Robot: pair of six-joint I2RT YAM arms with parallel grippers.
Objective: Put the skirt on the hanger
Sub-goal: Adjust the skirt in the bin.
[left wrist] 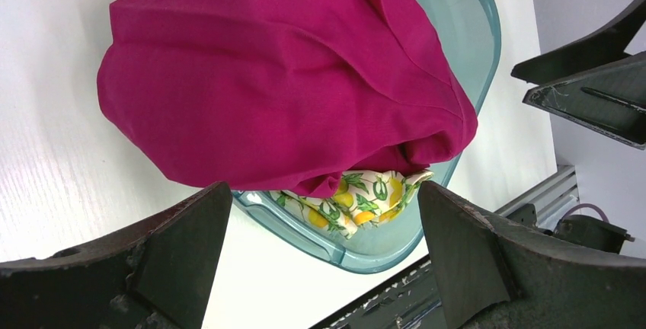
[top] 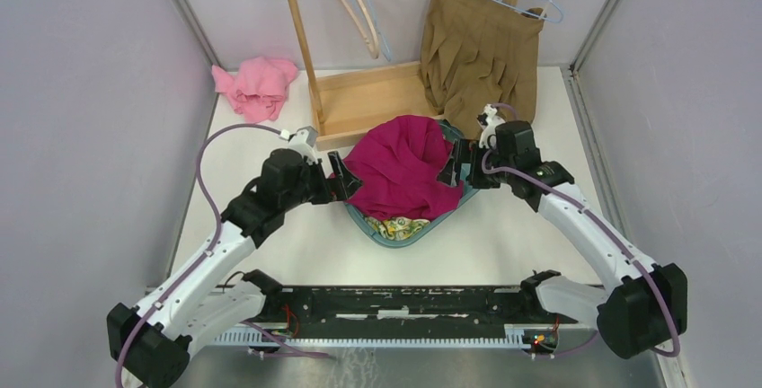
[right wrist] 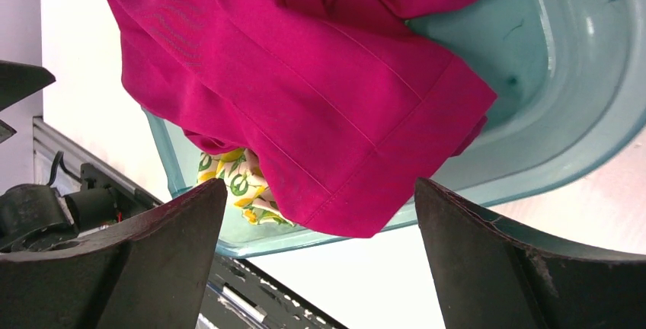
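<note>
Your left gripper (top: 346,183) and right gripper (top: 456,165) flank the magenta skirt (top: 400,168) in its tub (top: 385,233), both wide open, holding nothing.

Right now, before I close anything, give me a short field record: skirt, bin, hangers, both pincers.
skirt: magenta, bunched in the bin, draped over its rim
bin: teal, mid-table; lemon-print cloth under the skirt
left pincer: open, at the skirt's left side, holding nothing
right pincer: open, at the skirt's right side, holding nothing
hangers: one holding the brown garment, the others empty, hanging at the wooden rack, far side
brown garment: hung at the rack's right
pink cloth: on the table, far left
</note>
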